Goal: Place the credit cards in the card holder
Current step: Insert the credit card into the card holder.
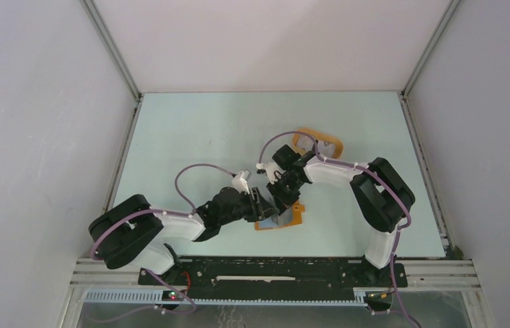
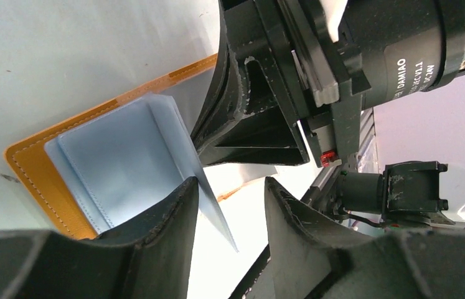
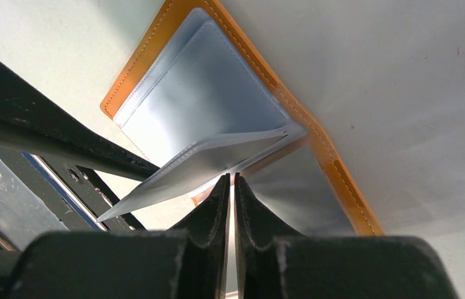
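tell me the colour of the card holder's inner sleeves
Pale blue-grey sleeves, orange border on the card holder; right wrist view shows it best.

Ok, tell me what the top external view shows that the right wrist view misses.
Only top external: the whole left arm and right arm meeting mid-table, and an orange tray beyond them. Only right wrist: the stitching along the holder's orange edge, and the right end effector nearly shut, empty beside a raised pale sleeve. Both: the open card holder lying on the table.
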Robot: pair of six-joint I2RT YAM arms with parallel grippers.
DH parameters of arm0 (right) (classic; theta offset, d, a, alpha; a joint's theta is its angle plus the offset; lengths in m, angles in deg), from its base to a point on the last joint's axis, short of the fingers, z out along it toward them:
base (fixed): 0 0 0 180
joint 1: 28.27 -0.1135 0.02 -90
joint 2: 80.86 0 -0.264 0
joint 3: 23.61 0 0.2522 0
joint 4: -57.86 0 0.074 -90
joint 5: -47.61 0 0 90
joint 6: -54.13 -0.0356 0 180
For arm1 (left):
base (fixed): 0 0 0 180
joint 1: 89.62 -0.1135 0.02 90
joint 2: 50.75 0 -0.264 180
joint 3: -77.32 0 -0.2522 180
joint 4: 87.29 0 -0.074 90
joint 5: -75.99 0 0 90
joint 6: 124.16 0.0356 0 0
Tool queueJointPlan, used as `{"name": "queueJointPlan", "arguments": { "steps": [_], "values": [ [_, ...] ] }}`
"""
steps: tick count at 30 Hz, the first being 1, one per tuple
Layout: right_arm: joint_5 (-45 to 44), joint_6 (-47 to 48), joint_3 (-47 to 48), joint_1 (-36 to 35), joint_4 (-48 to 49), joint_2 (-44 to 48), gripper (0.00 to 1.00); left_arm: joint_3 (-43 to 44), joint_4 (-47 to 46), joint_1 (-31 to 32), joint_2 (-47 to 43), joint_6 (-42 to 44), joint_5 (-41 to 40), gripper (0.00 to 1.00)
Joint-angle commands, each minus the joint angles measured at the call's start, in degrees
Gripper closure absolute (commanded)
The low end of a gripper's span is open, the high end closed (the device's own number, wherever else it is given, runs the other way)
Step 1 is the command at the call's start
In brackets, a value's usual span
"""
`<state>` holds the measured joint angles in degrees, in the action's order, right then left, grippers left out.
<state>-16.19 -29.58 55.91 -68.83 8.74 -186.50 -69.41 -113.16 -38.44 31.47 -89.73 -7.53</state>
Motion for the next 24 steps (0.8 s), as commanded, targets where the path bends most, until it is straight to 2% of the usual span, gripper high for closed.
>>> {"name": "queueJointPlan", "arguments": {
  "steps": [1,15,21,24],
  "values": [
    [1.53,0.69,1.61,0.61,-0.31,2.10,0.87,-0.19,-3.78,-0.44,0.65,-0.88,0.74,0.53],
    [7.84,1.62,2.19,6.07,-1.97,6.16,0.74,-0.19,-4.41,-0.90,1.03,-0.77,1.13,0.52],
    [14.11,0.79,2.23,8.52,-2.44,6.27,0.56,-0.09,-8.40,-0.99,2.91,-1.33,2.95,0.52],
    [20.02,-0.33,2.10,10.01,-2.46,5.93,0.50,-0.11,-9.82,-0.96,4.02,-1.70,3.62,0.52]
  ]
}}
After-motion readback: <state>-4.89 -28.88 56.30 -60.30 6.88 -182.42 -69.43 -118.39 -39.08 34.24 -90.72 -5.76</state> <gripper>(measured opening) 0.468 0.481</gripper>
